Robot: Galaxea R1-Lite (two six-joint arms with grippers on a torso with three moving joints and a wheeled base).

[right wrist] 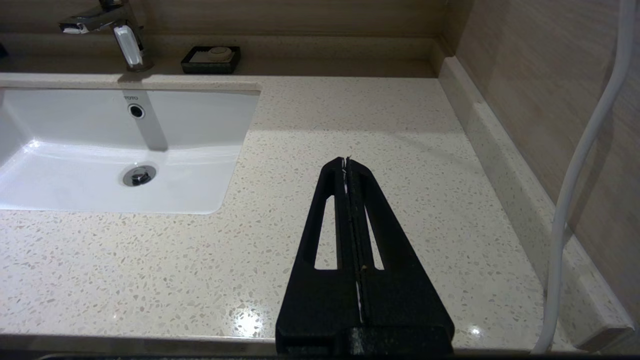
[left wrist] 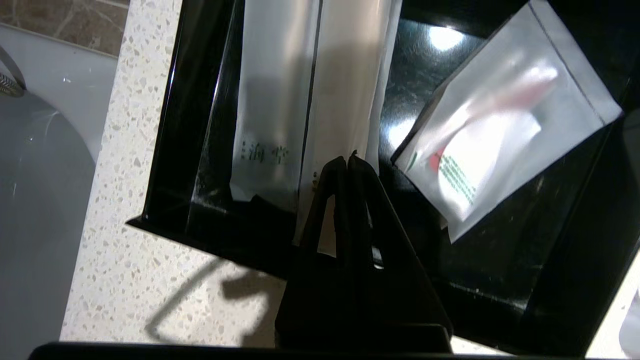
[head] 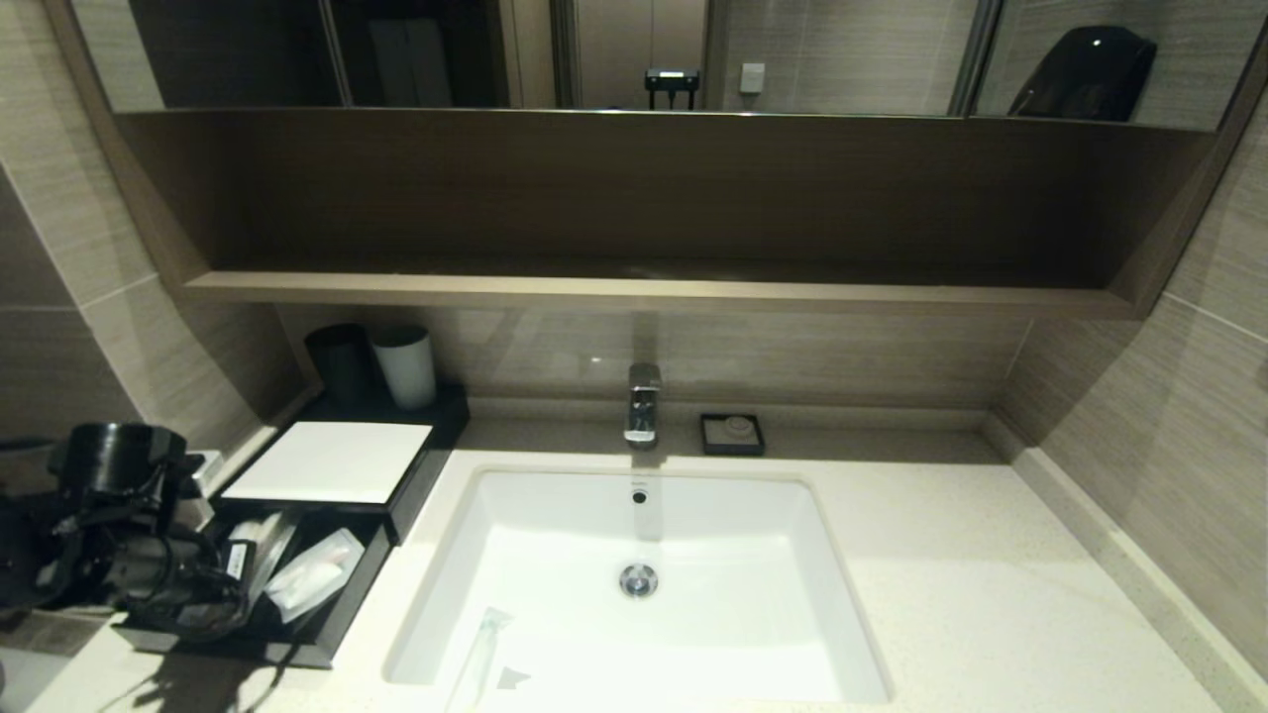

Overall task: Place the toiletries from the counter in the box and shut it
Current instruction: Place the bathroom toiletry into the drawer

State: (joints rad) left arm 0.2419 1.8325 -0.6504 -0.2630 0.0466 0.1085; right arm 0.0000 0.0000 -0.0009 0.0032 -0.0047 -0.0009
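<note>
Gleaming speckled counter (head: 991, 594) holds white sink (head: 555, 555) below brown shelf (head: 644, 292).

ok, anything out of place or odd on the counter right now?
Yes: one clear-wrapped packet lies in the sink basin, near its front-left corner, not in the drawer with the other packets. The drawer is pulled out; the left gripper hangs shut over it.

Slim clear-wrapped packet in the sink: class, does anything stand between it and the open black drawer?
Yes. The slim clear-wrapped packet lies inside the white sink basin, so the basin's wall and a strip of speckled counter separate it from the black drawer. The left gripper, shut, hangs over the drawer. The right gripper is parked aside.
</note>
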